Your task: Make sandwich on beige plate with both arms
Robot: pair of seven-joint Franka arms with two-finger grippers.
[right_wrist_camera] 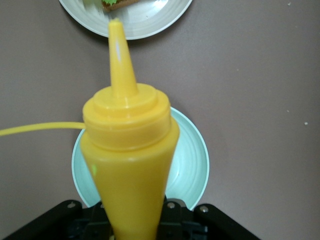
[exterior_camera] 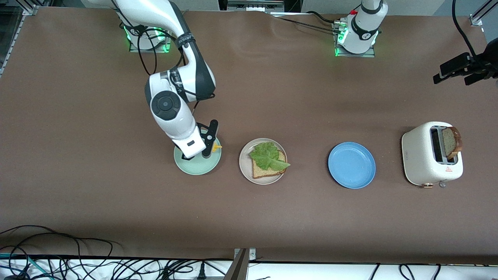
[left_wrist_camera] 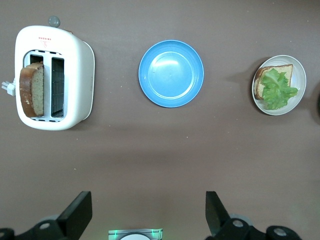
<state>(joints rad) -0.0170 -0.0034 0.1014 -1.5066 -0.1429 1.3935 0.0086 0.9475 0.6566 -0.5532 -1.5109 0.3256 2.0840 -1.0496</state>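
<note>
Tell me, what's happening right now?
Right gripper shut on yellow bottle over mint plate. Left gripper open, waiting. Bread, lettuce on beige plate.

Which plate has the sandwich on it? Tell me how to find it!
Three plates sit in a row across the brown table, with a white toaster at the left arm's end. The beige plate is the middle one, between the mint plate and the blue plate. Only it holds food: bread under lettuce.
</note>
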